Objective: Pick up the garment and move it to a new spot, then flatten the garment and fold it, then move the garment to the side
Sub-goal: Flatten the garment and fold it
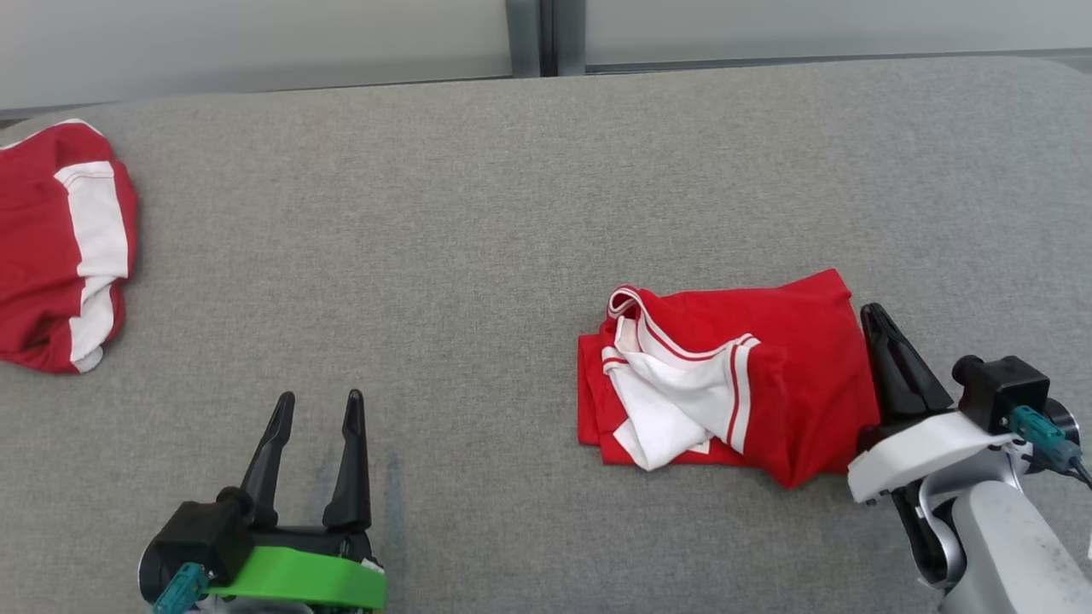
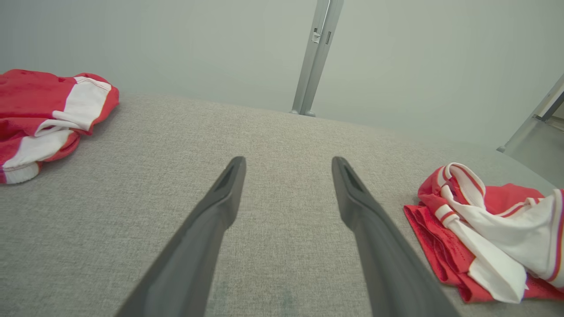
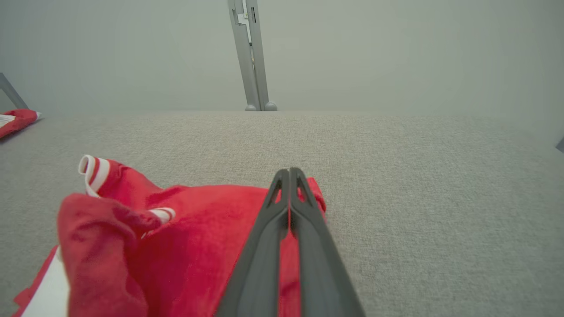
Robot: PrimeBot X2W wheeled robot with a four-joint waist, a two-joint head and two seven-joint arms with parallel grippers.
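Right pincer point(image 1: 872, 313) closed tight at right edge of crumpled red-and-white garment point(image 1: 785, 358); left pincer point(image 1: 320, 397) open, well left of garment, over grey counter point(image 1: 512, 213).

The crumpled red-and-white cloth garment point(image 1: 768, 341) is looking soft and matt; the wide grey surface point(image 1: 478, 213) is showing coarse woven fabric (grey post point(image 2: 315, 57): smooth metal).
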